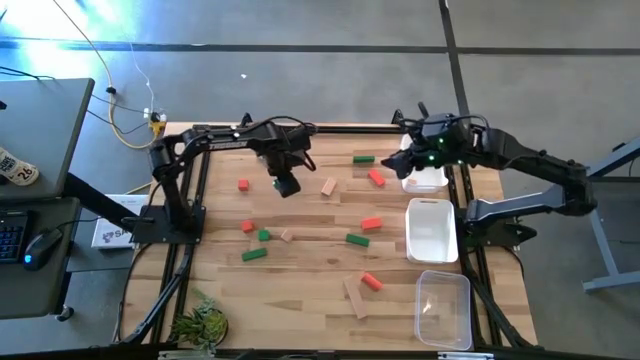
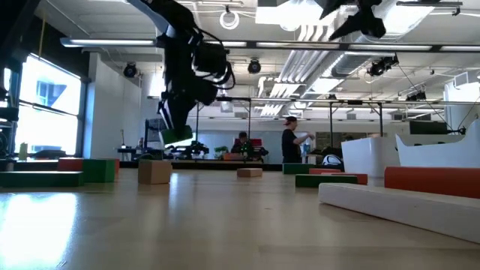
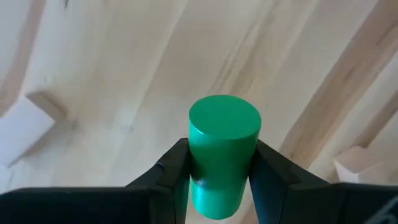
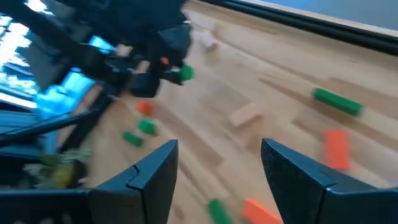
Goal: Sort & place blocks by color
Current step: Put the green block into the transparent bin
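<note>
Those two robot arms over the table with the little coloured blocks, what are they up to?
They are sorting wooden blocks by colour. The left gripper has its fingers shut on a green cylinder and holds it clear of the table. The right gripper is open and empty, near the white tray at the table's right side. Red, green and tan blocks lie scattered on the wood. A clear tray sits beside the white one.

The green cylinder ends just above the frame's bottom edge between the fingers; scattered blocks (right wrist view) are smeared by blur.
</note>
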You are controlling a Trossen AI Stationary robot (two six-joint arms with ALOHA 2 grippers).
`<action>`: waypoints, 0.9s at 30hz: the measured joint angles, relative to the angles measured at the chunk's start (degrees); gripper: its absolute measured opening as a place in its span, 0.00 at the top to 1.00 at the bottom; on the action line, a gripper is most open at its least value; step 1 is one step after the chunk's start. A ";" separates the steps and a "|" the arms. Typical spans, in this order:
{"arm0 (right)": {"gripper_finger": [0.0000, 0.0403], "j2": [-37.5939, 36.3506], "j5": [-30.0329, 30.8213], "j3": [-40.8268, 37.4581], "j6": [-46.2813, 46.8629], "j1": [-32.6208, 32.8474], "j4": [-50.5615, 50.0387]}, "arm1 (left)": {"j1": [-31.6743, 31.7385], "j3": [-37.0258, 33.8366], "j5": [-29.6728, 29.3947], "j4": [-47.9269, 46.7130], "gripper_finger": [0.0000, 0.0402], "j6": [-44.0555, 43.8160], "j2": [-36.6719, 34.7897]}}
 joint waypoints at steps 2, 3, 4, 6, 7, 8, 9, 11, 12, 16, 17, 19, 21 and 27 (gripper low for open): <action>0.46 0.00 0.39 0.00 1.25 2.03 2.21 | -0.93 0.00 0.26 0.88 0.75 -0.05 -1.07; 0.46 0.00 0.70 0.00 1.81 3.03 3.34 | -1.36 0.00 0.77 1.12 0.75 -0.10 -1.69; 0.46 0.00 0.91 0.00 2.36 3.98 4.28 | -1.76 0.00 1.31 1.39 0.75 -0.14 -2.33; 0.46 0.00 1.26 0.00 3.57 5.96 5.91 | -2.48 0.02 3.34 2.43 0.75 -0.53 -3.38; 0.46 0.00 1.25 0.00 4.28 6.96 6.66 | -2.88 0.02 4.24 3.06 0.75 -0.73 -3.78; 0.46 0.00 1.29 0.00 4.77 8.00 7.29 | -3.25 0.02 5.21 3.79 0.75 -1.01 -4.31; 0.46 0.00 1.29 0.00 5.23 9.12 7.96 | -3.61 0.02 6.44 4.69 0.75 -1.09 -4.77; 0.46 0.00 1.67 0.00 6.10 11.33 8.99 | -4.31 0.04 8.81 6.54 0.75 -2.03 -5.65; 0.46 0.00 2.11 0.00 6.20 12.48 9.38 | -4.61 0.04 10.18 7.29 0.75 -2.49 -5.97; 0.46 0.00 4.87 0.00 6.25 16.81 11.14 | -5.89 0.04 14.14 11.02 0.75 -4.08 -6.76; 0.46 0.00 5.54 0.00 6.17 17.74 11.51 | -6.21 0.04 14.50 11.82 0.75 -4.69 -6.89; 0.46 0.00 7.09 0.00 6.14 19.52 11.74 | -6.84 0.04 15.68 13.84 0.75 -5.80 -7.01; 0.46 0.01 9.00 0.00 6.13 21.10 11.75 | -7.43 0.04 17.54 15.94 0.75 -7.16 -7.01; 0.46 1.08 12.08 0.02 6.43 24.89 11.87 | -9.46 0.04 20.93 24.28 0.75 -11.32 -7.01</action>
